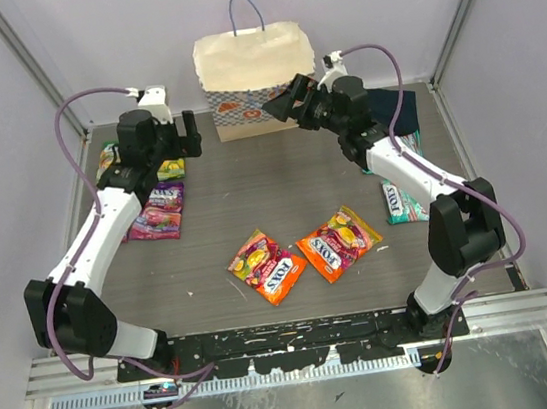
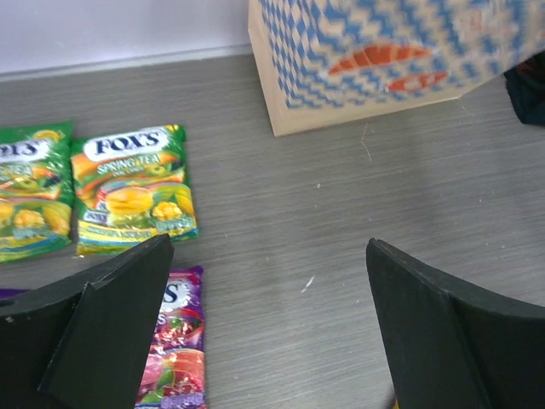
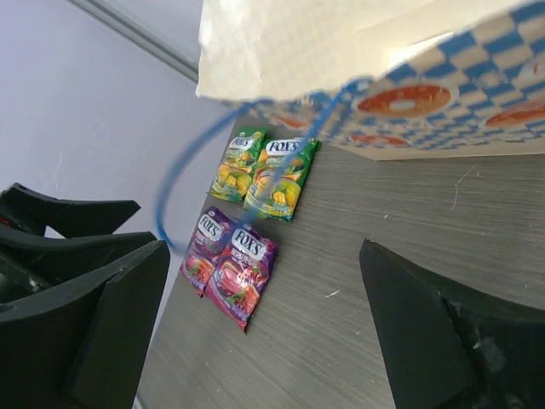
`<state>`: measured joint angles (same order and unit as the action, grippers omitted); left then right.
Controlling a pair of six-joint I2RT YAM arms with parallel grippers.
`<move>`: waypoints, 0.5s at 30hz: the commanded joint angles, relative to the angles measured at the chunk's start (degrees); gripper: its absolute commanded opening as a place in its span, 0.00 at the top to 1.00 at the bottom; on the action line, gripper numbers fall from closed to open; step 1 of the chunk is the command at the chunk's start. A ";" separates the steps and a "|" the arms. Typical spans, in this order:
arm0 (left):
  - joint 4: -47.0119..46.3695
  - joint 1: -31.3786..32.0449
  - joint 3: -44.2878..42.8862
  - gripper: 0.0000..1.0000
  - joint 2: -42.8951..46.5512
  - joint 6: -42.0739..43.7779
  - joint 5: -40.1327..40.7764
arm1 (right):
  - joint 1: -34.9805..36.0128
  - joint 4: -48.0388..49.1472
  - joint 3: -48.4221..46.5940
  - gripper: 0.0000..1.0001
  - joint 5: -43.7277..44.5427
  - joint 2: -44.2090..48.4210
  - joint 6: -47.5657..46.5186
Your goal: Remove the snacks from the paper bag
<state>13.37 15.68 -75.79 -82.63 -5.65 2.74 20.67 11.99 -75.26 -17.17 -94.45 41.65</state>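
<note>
Well, my right gripper [image 3: 264, 256] has both fingers spread wide with nothing between them, and my left gripper [image 2: 268, 245] is just as slack and bare. Just ahead of the right fingers stands the paper bag [image 1: 256, 71], upright, mouth up, its blue string handle [image 3: 183, 166] dangling before me. My right arm is the nearer one to it. On the table [image 1: 251, 187] lie green-yellow pouches [image 2: 132, 192] and purple pouches [image 3: 243, 273] by my left arm, orange pouches [image 1: 267, 266] mid-table and a teal-white pouch [image 1: 401, 200] on the right. Whether any snack is left inside I cannot tell. I judge a reach must come down from above.

Glossy plastic snacks [image 1: 267, 266]; matt paper bag [image 1: 257, 76]; woodgrain table [image 1: 272, 190].
</note>
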 commanded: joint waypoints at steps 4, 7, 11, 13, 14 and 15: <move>-10.07 0.73 7.35 0.02 1.99 -3.14 -3.85 | -0.23 -0.39 2.69 0.00 3.09 7.20 -0.92; -9.90 0.68 6.78 0.02 0.82 -3.25 -3.16 | -1.82 -0.39 5.11 0.00 5.27 8.56 -0.03; -12.51 0.67 7.75 0.02 -0.78 -3.49 -2.26 | -4.65 1.75 8.38 0.00 4.56 8.16 1.58; -14.30 0.72 8.20 0.02 -2.63 -2.69 -0.56 | -6.03 2.61 10.32 0.00 5.94 7.48 0.46; -15.23 0.72 8.20 0.02 -3.80 -2.09 0.02 | -6.60 3.07 11.08 0.00 6.82 6.89 -0.83; -16.84 0.67 8.23 0.02 -5.29 -1.36 0.20 | -6.90 3.28 11.53 0.00 8.02 6.26 -2.77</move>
<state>4.93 16.16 -67.68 -84.16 -8.27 0.73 15.73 11.73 -66.17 -13.37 -87.88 42.19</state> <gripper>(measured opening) 0.980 0.999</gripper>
